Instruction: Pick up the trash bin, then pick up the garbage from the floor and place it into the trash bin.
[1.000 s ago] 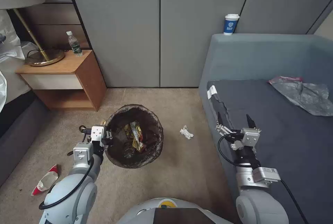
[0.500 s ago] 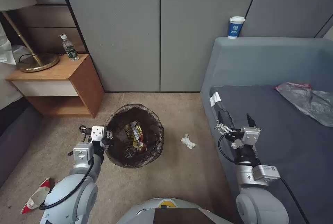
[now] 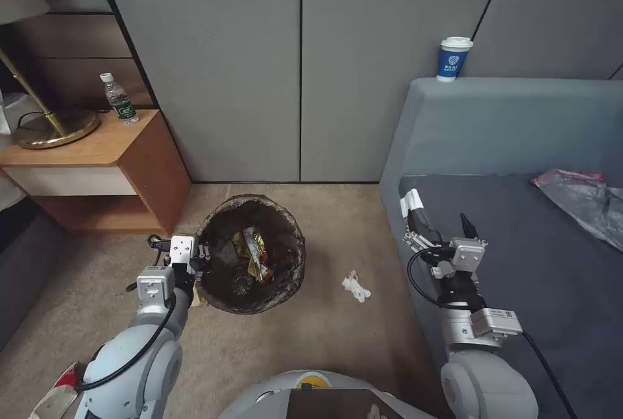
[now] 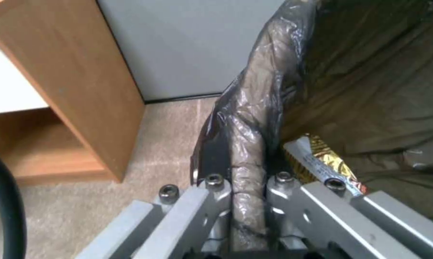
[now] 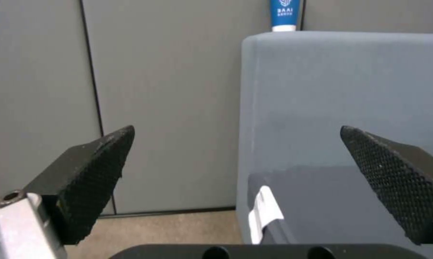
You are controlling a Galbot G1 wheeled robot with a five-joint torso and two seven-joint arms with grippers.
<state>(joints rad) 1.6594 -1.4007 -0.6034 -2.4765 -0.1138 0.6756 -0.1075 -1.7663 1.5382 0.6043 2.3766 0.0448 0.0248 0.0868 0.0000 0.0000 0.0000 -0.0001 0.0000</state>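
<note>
The trash bin, a round bucket lined with a dark bag, hangs over the carpet in front of me. My left gripper is shut on its near-left rim. In the left wrist view the bag-covered rim is pinched inside the left gripper. Yellow and dark snack wrappers lie inside the bin, and a yellow wrapper lies close to the fingers. A white tissue lies on the carpet to the right of the bin. A crushed red-white paper cup lies at the lower left. My right gripper is open above the sofa's front corner.
A grey sofa is on the right, with a blue-and-white lidded cup on its arm and a plastic bag on its seat. A wooden nightstand at the left carries a bottle and a brass lamp base. Grey panels are behind.
The whole view has shifted as I move towards the wall: the tissue and paper cup slide lower in the picture. Both arms keep their pose, and the bin stays in the left gripper.
</note>
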